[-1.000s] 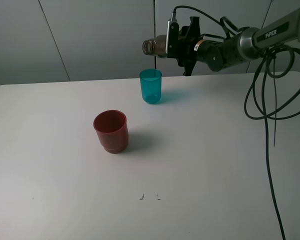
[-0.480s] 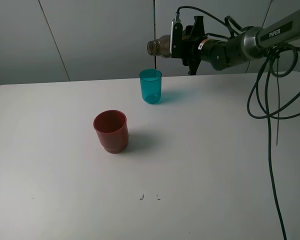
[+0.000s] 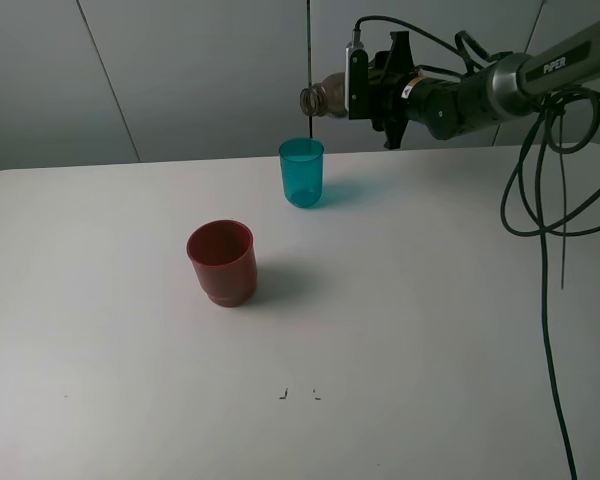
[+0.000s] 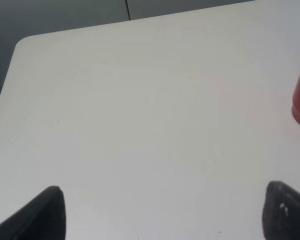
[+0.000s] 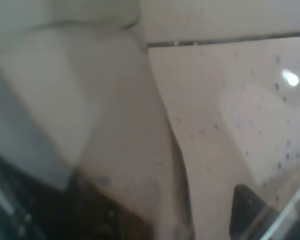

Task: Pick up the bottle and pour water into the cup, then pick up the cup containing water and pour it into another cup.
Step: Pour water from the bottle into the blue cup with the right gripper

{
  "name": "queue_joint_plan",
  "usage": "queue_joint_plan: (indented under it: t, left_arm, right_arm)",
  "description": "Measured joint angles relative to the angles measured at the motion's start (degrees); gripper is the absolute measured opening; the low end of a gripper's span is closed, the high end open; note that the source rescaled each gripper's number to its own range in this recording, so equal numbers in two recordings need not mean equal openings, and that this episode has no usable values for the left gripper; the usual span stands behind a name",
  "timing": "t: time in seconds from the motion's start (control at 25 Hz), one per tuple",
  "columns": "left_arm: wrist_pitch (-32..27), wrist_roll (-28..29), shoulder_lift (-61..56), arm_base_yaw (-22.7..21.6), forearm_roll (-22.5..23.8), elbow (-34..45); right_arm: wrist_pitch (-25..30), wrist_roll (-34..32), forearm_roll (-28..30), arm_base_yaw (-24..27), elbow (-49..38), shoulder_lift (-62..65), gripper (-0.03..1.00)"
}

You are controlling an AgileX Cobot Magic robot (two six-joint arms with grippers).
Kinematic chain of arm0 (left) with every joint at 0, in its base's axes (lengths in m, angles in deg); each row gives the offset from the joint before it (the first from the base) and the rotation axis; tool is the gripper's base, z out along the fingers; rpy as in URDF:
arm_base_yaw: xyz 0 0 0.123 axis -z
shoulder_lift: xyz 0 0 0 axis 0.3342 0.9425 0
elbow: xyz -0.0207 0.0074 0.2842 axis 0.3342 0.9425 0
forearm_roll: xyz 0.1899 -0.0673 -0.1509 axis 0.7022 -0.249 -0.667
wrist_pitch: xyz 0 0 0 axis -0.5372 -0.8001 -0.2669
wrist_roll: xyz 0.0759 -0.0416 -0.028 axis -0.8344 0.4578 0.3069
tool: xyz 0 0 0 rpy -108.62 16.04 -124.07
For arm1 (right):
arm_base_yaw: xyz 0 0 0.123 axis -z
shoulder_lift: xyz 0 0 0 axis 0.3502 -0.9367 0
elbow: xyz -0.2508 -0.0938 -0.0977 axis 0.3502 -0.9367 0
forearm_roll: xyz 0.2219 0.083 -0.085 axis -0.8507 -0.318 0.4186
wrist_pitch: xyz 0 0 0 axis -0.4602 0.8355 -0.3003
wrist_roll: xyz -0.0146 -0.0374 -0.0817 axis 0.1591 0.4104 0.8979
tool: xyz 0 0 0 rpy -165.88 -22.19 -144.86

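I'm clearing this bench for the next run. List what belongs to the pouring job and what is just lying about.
Belongs to the job:
- bottle, tipped on its side in the right gripper
- teal cup, upright
- red cup, upright

Just there:
- black cables hanging off the arm
- two small dark marks on the table
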Motion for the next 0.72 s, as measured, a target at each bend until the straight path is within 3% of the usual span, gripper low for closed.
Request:
queue_joint_plan:
  t: [0.72]
  left_arm:
    - [0.0, 0.39, 0.0, 0.0, 0.0, 0.0]
  right_arm:
    - [-0.61, 4.12, 1.26, 0.0, 0.0, 0.0, 0.01]
